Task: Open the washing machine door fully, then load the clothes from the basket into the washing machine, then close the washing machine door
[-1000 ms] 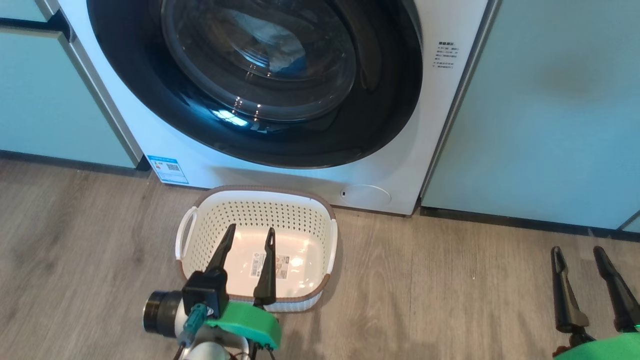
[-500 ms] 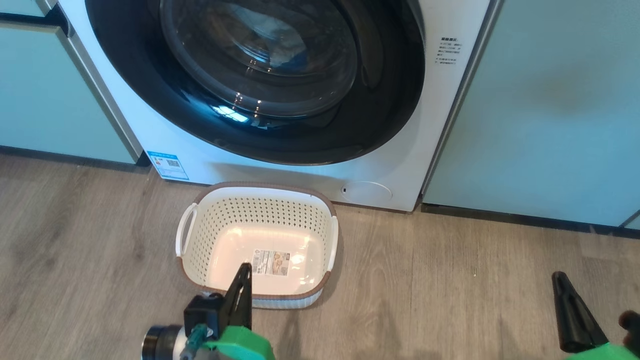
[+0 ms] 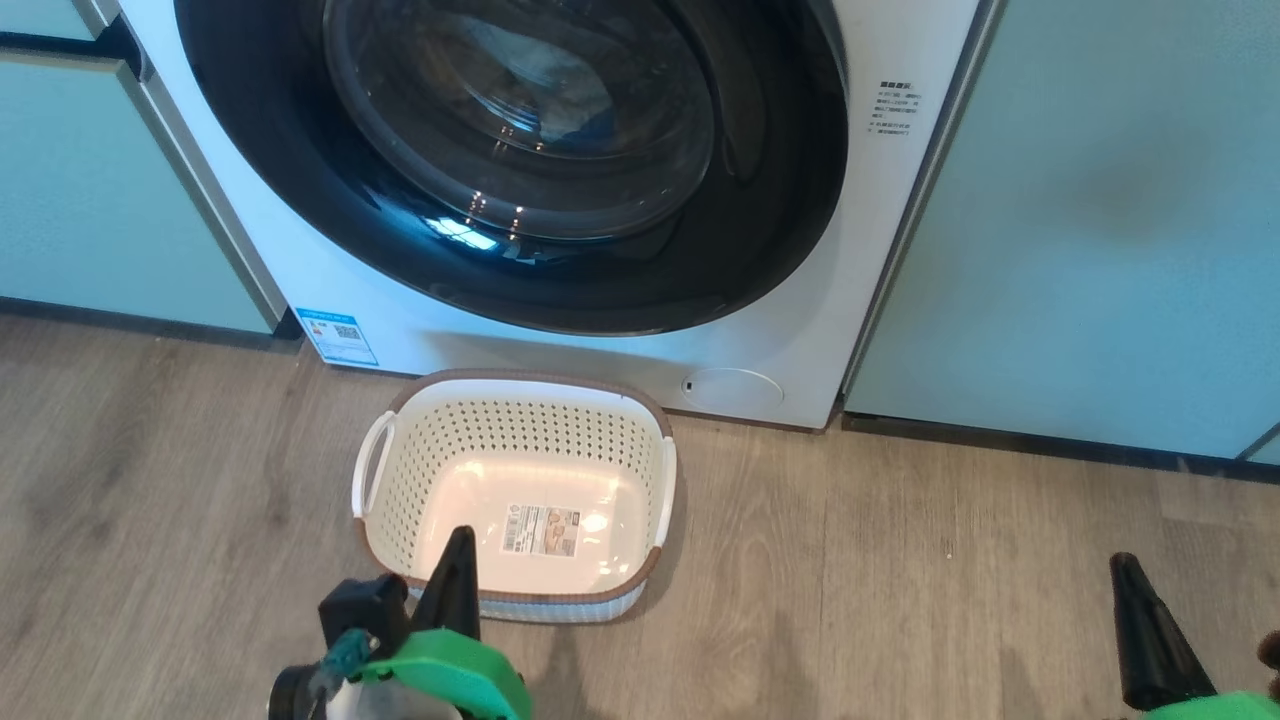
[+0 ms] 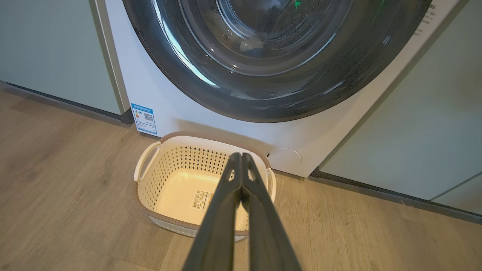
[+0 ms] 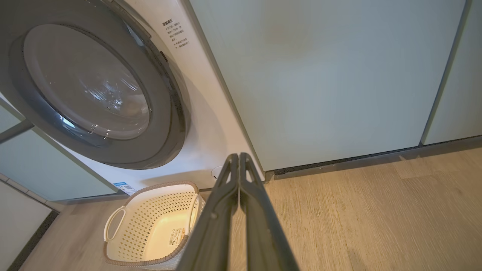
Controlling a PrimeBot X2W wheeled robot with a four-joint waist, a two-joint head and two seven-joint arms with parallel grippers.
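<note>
The washing machine door (image 3: 510,150) is sitting closed against the front of the washing machine (image 3: 800,330). From these views I am seeing no gap at its edge, though I cannot confirm that the latch is caught. Through the domed glass, the clothes (image 3: 565,95) are lying inside the drum, as a pale bundle with a little blue beside it. The basket (image 3: 520,435) is standing on the floor (image 3: 900,560), just in front of the machine and a little left of the door's middle. It is holding nothing: its bare base and the label (image 3: 540,528) on it are showing clearly.

The left end effector (image 4: 240,158) is hanging near the basket's near rim, above it and not touching it as far as I can tell, with its two fingers pressed together on nothing. The right end effector (image 5: 238,157) is hovering over bare floor, well to the right of the basket and in front of the pale green cabinet (image 3: 1100,200). Its fingers are likewise pressed together and are carrying nothing.

In my judgement all three parts of the task are looking finished: the loading is done and the door is shut. Nothing is remaining except, perhaps, bringing the arms to rest. If anything is worth checking, it is whether the door is fully latched.
</note>
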